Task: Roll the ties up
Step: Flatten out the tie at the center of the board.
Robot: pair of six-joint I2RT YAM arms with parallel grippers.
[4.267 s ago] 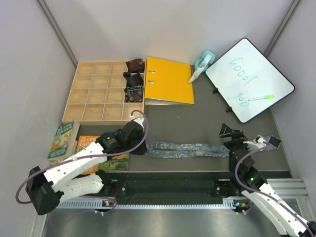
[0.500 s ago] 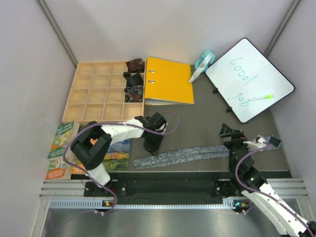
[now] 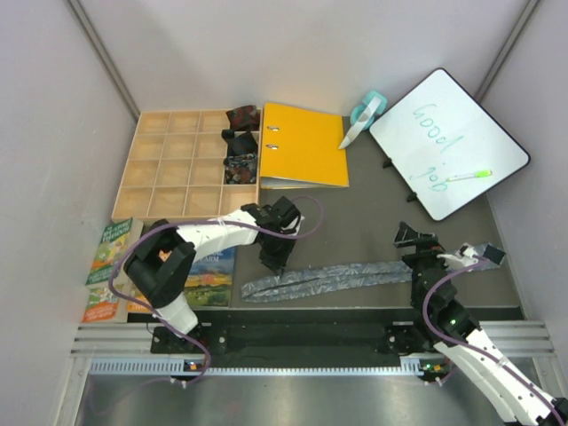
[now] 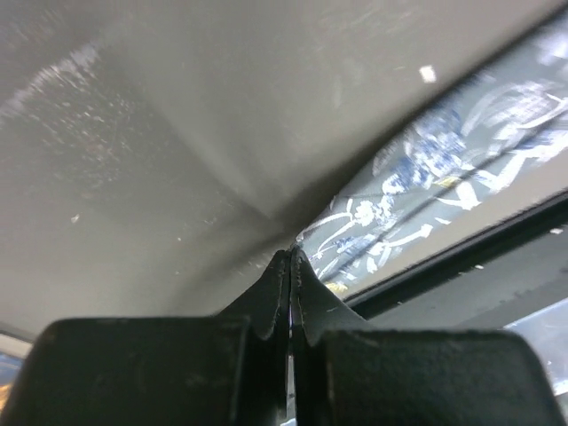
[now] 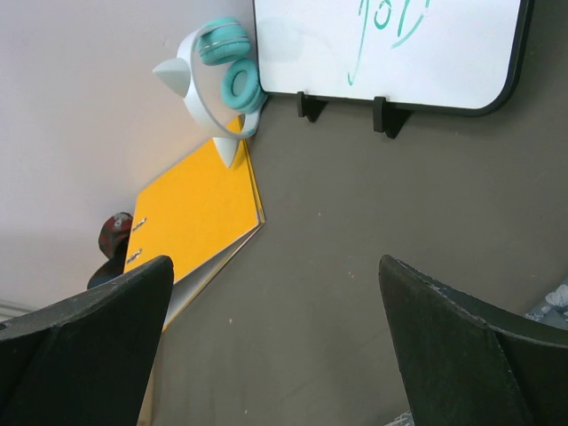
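The tie (image 3: pixel 337 276) looks like silky woven cloth with a faint sheen. The divider box (image 3: pixel 169 177) is pale bare wood, whiteboard (image 3: pixel 448 142) glossy, tabletop (image 3: pixel 355 222) matt grey.

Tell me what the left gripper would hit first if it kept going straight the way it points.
The left gripper points down, jaws shut, its tips at the edge of the grey-blue necktie on the table. It would probably press that necktie's edge, or the table beside it; depth is unclear.

Grey-blue tie (image 3: pixel 328 277) lies flat at lower centre, slanting up to the right. Left gripper (image 3: pixel 277 266) points down on its left part. Right gripper (image 3: pixel 417 240) is near its right part. Rolled ties (image 3: pixel 240 142) sit in the right column of the wooden tray (image 3: pixel 160 177), upper left.
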